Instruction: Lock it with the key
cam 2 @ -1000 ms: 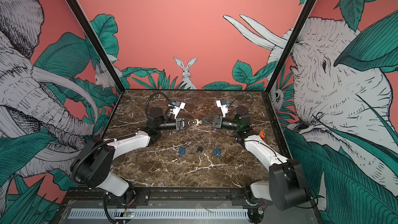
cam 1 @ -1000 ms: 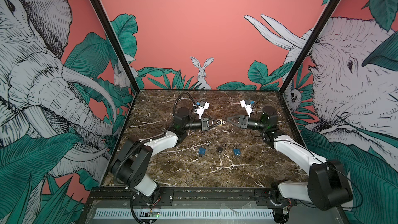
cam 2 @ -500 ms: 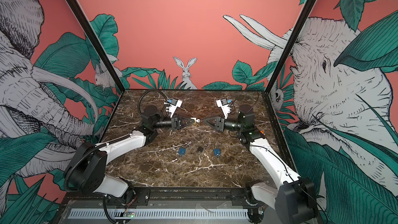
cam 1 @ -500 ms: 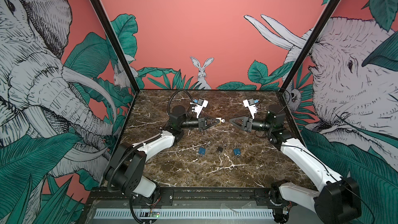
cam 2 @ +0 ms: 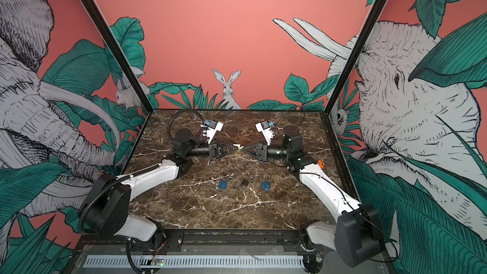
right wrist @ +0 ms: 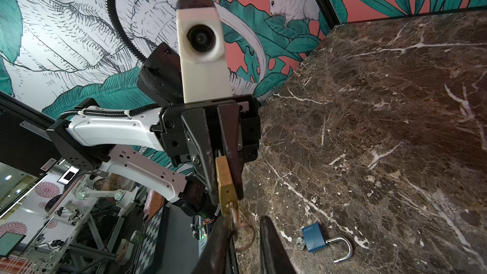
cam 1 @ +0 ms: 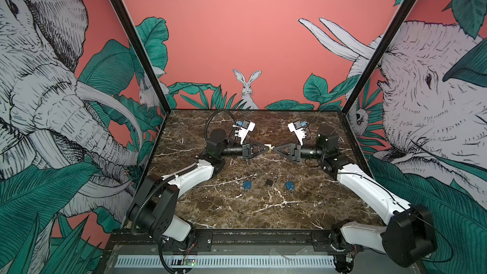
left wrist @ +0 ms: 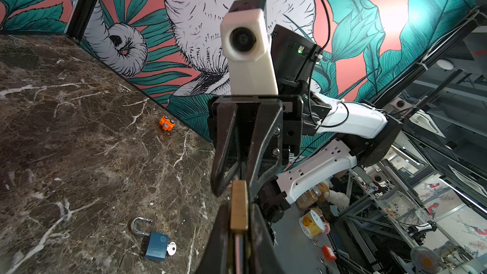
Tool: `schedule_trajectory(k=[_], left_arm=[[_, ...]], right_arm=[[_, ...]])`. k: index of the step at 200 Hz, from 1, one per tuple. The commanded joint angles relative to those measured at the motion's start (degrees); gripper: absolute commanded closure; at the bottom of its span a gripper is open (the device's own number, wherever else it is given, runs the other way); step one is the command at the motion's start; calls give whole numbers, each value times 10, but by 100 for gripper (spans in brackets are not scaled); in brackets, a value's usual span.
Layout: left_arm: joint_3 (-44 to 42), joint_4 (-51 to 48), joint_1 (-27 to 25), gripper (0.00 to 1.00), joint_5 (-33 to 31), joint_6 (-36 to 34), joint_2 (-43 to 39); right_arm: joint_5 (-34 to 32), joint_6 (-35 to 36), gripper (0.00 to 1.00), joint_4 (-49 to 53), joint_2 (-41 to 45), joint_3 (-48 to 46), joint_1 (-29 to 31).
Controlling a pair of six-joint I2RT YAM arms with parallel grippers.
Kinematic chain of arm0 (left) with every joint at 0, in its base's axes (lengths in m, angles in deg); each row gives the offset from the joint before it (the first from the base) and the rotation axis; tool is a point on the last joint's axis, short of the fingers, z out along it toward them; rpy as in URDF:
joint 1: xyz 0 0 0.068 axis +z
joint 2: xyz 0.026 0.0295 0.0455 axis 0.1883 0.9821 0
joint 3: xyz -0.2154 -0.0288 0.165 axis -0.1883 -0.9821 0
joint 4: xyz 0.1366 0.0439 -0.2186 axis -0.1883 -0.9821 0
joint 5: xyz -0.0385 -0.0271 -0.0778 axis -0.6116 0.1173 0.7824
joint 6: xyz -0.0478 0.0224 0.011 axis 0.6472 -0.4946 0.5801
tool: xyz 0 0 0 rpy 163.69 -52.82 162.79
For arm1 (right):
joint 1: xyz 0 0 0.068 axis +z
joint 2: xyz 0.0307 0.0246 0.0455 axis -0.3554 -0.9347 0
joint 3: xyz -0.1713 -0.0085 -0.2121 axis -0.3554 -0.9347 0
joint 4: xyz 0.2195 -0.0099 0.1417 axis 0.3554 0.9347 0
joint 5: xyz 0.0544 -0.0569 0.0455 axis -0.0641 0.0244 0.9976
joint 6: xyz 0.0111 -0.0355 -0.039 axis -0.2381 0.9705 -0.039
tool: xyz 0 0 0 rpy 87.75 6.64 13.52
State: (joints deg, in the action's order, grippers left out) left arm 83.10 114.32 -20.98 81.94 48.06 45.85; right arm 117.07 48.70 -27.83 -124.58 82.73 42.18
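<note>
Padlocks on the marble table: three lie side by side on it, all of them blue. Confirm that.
Not all are blue. The middle padlock is black; the left padlock and the right padlock are blue. All three do lie side by side on the marble table, as both top views show.

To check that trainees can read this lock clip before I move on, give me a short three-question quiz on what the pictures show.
1. True or false: the brass padlock lies on the marble table.
2. How many padlocks lie on the table?
3. The right hand is: A) gripping a blue padlock; B) open at the brass padlock's key; C) out of view.
Key: 1 false, the left hand holds it; 2 three: blue padlock, black padlock, blue padlock; 3 B.
</note>
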Motion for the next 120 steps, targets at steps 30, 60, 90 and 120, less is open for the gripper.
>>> schedule_trajectory(k=[30,60,90,120], left_arm=[[24,24,-4,100,6,4,-2],[24,24,-3,100,8,4,0],[25,24,-4,100,8,5,1],[24,20,-4,100,7,5,-1]], right_arm=[[7,-4,91,-35,-3,9,4],[13,-18,90,-55,-5,2,5],[13,-30,86,-71,-9,1,5],[13,-35,86,-76,-14,2,4]])
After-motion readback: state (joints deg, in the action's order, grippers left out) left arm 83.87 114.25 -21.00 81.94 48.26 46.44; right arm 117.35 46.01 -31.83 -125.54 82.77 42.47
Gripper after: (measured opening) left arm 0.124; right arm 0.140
